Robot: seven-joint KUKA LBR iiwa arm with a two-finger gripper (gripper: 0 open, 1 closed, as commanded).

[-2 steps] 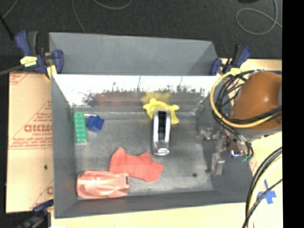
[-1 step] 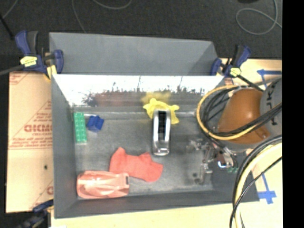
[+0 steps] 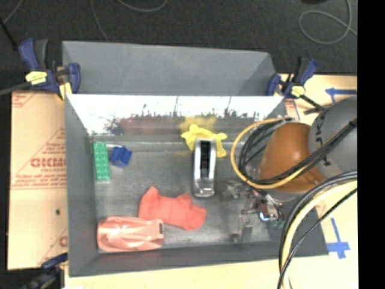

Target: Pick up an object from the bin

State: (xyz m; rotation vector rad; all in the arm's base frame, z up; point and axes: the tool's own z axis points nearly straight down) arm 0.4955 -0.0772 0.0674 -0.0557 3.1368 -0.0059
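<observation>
Low at the right of the grey bin [image 3: 81, 161], my gripper [image 3: 245, 220] sits over bare floor. How far it is parted I cannot tell, and nothing shows in its hold. The salmon cloth [image 3: 171, 209] and the silver stapler-like tool [image 3: 204, 167] lie to its left, so closing here risks grabbing nothing.

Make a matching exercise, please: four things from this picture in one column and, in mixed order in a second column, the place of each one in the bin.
Things:
1. green block
2. yellow thing
3. pink packet
4. end effector

Places in the bin, as the camera view shows it:
A. top middle, by the far wall
B. lower right
C. left side, next to a small blue piece
D. lower left corner

Pairs: 1-C, 2-A, 3-D, 4-B.
</observation>
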